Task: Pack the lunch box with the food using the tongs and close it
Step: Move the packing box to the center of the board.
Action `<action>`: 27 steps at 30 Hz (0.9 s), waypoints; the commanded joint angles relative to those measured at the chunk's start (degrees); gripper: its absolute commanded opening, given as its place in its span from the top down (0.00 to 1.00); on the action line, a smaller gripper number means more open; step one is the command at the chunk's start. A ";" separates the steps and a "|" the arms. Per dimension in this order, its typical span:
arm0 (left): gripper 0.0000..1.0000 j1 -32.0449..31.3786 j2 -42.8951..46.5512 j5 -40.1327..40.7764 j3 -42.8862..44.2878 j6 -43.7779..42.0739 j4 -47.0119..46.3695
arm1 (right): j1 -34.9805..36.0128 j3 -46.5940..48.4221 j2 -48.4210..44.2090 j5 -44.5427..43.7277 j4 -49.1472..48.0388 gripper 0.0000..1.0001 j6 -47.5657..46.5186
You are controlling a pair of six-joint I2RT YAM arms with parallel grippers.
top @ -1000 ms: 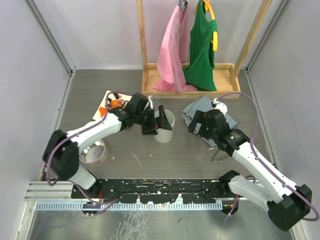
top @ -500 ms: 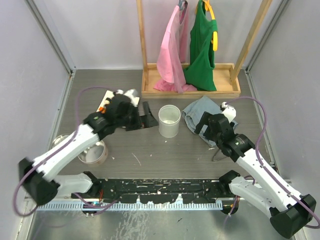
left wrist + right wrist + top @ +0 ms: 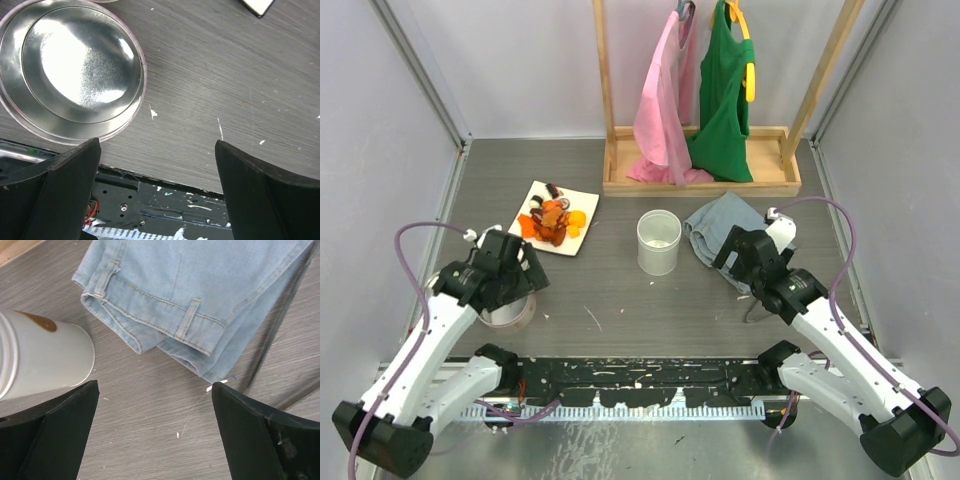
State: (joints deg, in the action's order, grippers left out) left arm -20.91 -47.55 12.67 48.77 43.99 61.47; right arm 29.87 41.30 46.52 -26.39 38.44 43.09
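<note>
L tool [image 3: 157, 172] gapes empty, arm folded low over counter [image 3: 215, 75], round metal lunch box just ahead, prob. staged for closing. R tool [image 3: 155, 410] gapes empty too, wrist tipped down. Tongs [image 3: 280, 320] lie beside one finger, ungrabbed; jeans [image 3: 200, 285] ahead, white cup [image 3: 658, 242] off the other finger. Food [image 3: 552, 215] on plate [image 3: 588, 203], well beyond L tool.

Shiny metal lunch box & matt denim jeans [image 3: 200, 285]

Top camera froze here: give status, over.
Left gripper open near round steel tin. Right gripper open near slim grey metal tongs, beside folded blue jeans. Orange-red food on white square plate.
</note>
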 commanded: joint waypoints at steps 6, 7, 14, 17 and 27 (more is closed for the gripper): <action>0.02 2.31 -15.84 -8.24 -0.79 -4.94 -9.02 | -4.92 0.90 -2.25 -5.82 7.85 0.00 5.18; 0.02 2.36 -16.93 -10.66 -1.37 -5.18 -10.39 | -7.84 0.55 -2.23 -3.90 8.07 0.00 4.31; 0.02 2.18 -17.58 -24.71 -4.53 -4.17 -16.87 | -28.27 0.79 -1.38 9.09 9.58 0.00 0.54; 0.02 1.49 -17.03 -28.28 -5.11 -3.59 -17.28 | -33.36 1.10 -0.45 9.73 10.34 0.00 0.00; 0.02 -14.08 -21.57 -28.45 -1.60 2.68 -24.79 | -40.88 0.31 6.25 4.82 13.62 0.00 4.63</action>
State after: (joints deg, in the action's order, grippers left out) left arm -28.82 -66.28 -15.05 43.51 42.98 43.03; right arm -10.04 40.73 50.02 -18.92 50.09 45.12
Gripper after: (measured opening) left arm 0.981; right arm 0.998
